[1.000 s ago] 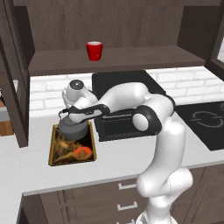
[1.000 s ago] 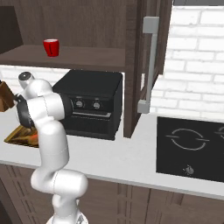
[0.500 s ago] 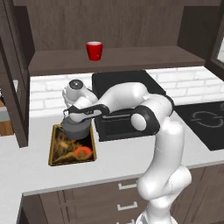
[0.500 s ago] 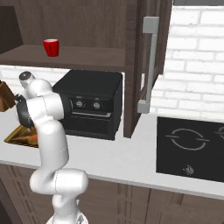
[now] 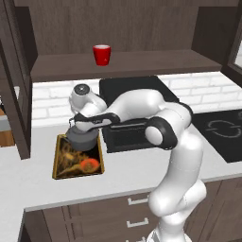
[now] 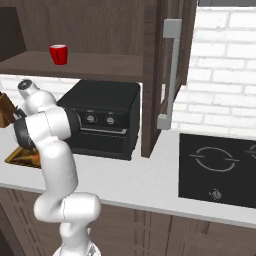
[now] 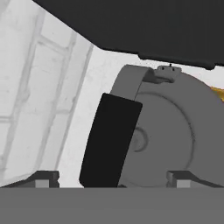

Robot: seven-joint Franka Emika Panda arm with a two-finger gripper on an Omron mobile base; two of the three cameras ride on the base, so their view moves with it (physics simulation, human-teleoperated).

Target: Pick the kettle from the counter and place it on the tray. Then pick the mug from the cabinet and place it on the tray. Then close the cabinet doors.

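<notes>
The dark grey kettle [image 5: 81, 140] [image 7: 175, 131] sits on the far end of the gold-rimmed tray [image 5: 78, 174] [image 6: 20, 156], on the pale counter [image 5: 123, 175]. My gripper [image 5: 76, 125] [image 7: 113, 177] hangs just above it, open. Its fingertips stand wide on either side of the arched black handle [image 7: 109, 140] and do not touch it. The red mug [image 5: 101, 54] [image 6: 58, 53] stands on the shelf of the open cabinet [image 5: 142, 61]. Both cabinet doors [image 5: 14, 94] [image 6: 160, 75] are swung open.
A black toaster oven [image 5: 134, 108] [image 6: 102, 117] stands right beside the tray, under my arm. A black cooktop [image 5: 227, 132] [image 6: 220, 167] lies further right. A wooden knife block [image 6: 6, 110] sits at the far left by the white brick wall.
</notes>
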